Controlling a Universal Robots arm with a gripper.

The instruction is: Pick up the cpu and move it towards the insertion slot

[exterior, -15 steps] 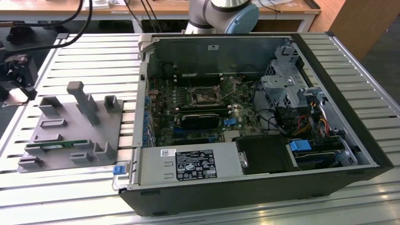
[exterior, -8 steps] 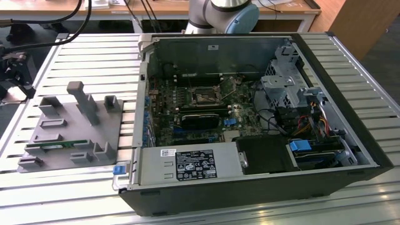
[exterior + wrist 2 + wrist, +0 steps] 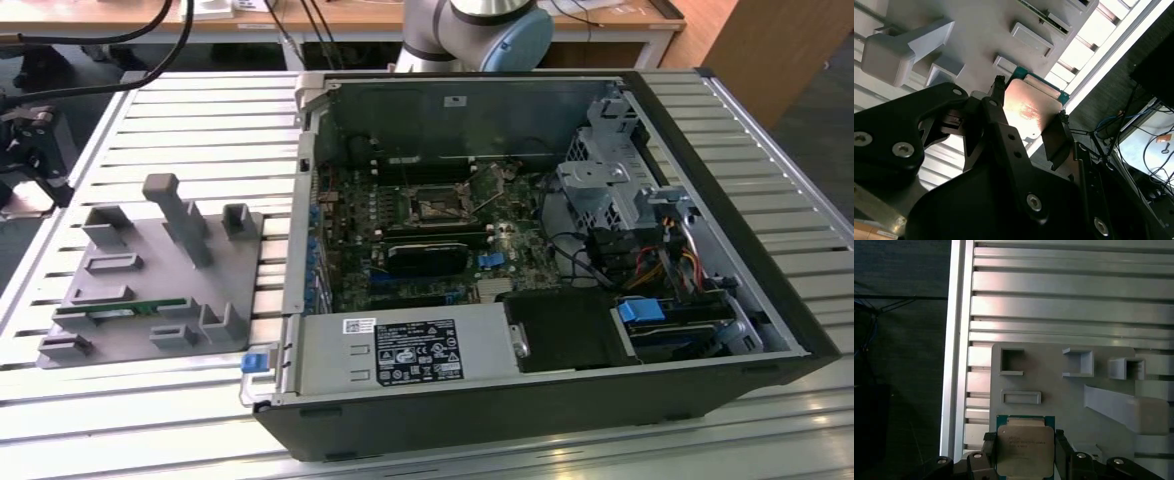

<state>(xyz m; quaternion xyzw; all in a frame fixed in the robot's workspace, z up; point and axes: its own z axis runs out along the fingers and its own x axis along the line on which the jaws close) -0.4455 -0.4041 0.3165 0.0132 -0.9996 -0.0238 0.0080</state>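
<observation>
Gripper (image 3: 1025,449) clenched tight on the flat square silver-topped cpu (image 3: 1025,452) with its green rim, black fingers (image 3: 988,444) pinching two opposite edges. The chip hangs over the grey moulded plastic fixture block (image 3: 1064,407), near the block's edge. In the exterior view, that block (image 3: 200,290) lies at nine o'clock from the open black computer case (image 3: 441,440). The small square metal-framed insertion slot (image 3: 438,207) sits on the board inside the case, at twelve o'clock from the long black card (image 3: 430,257).
</observation>
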